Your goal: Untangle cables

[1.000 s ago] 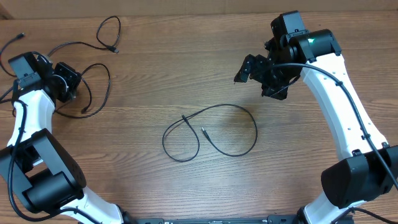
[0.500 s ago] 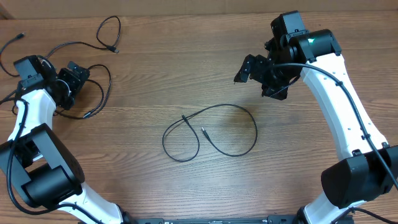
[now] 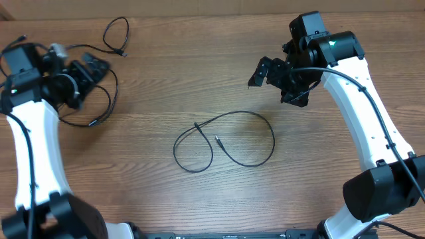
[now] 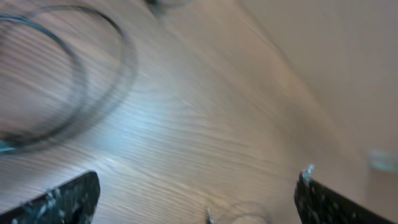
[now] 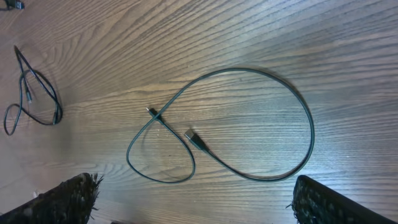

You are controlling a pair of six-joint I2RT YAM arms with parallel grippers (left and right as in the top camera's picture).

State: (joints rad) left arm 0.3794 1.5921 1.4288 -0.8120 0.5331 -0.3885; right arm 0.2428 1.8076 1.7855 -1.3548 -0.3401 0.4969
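Wood-grained table (image 3: 166, 73) bearing three thin black cables, separated.
The central cable (image 5: 245, 70), smooth and round-sectioned, is lying in a crossed loop well below the right gripper (image 5: 196, 200), whose fingers are standing wide and empty. The second cable (image 3: 117, 86) is curling just beside the left gripper (image 4: 198, 202), which is equally wide; the third cable (image 3: 121, 52) is lying apart.
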